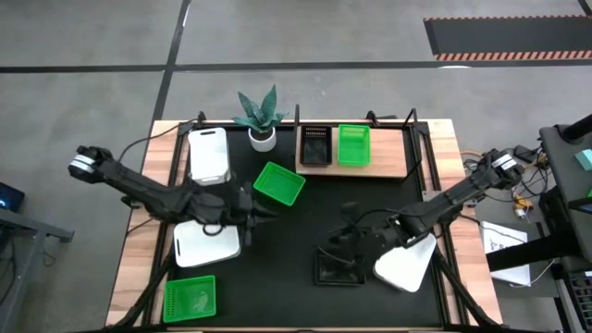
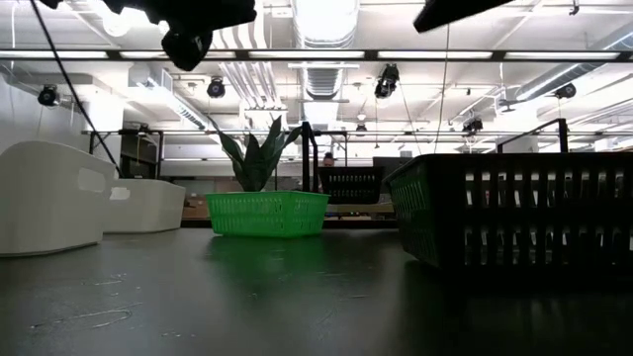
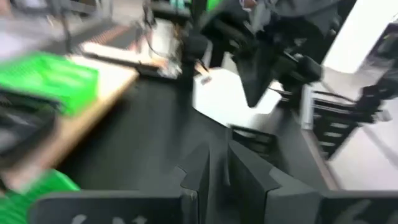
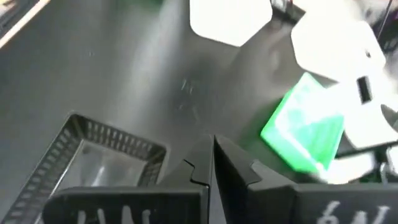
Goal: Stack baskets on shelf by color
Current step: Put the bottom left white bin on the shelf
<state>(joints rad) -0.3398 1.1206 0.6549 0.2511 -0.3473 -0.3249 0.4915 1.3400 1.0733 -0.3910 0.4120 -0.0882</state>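
Left claw point(image 1: 268, 211) narrow, empty nr green basket point(image 1: 278, 183); right claw point(image 1: 349, 215) closed, empty above black basket point(image 1: 339, 268).

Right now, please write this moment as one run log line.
shelf: one black, one green basket | left gripper: empty | right gripper: shut, empty

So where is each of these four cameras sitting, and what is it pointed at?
High: overhead, straight down on both arms, the shelf and baskets.
Low: table height, level across; green basket ahead, arms overhead.
Left wrist: past its own fingers across the table.
Right wrist: over shut fingers; black basket below.
Shared: green basket shows in high and low.
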